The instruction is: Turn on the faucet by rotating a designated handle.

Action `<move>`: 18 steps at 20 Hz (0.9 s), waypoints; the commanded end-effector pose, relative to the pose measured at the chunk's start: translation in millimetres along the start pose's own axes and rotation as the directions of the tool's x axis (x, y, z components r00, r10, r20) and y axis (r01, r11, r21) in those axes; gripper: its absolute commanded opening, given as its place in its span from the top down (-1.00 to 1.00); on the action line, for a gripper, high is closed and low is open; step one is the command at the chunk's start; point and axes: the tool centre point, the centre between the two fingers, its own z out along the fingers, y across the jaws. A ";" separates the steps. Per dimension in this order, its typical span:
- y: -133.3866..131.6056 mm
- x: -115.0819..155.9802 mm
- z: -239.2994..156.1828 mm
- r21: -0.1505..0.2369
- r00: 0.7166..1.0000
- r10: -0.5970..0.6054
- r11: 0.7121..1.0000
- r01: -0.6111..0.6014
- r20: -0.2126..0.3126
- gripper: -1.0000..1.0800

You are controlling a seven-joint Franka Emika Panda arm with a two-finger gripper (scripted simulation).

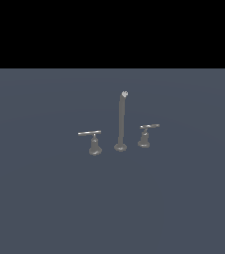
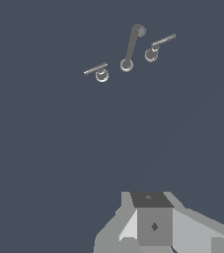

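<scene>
The faucet stands on the flat grey-blue surface, with a tall thin spout curved at its light tip. The handle, with a long thin lever on a flared base, stands at the exterior view's left of the spout. A second handle with a shorter lever stands at the right. In the wrist view the spout and the long-lever handle are small and far off. My gripper shows only as grey blocks at the frame edge, well apart from the faucet and holding nothing. Its jaws are not clear.
The short-lever handle sits on the other side of the spout in the wrist view. The grey-blue surface stretches around the faucet. The arm does not show in the exterior view.
</scene>
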 end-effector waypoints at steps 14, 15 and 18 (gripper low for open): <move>-59.1 52.1 93.9 0.011 0.943 0.332 0.943 -0.332 -0.009 1.00; -62.4 56.3 100.0 0.012 0.936 0.353 0.936 -0.353 -0.009 1.00; -71.5 69.1 117.8 0.015 0.911 0.412 0.911 -0.412 -0.010 1.00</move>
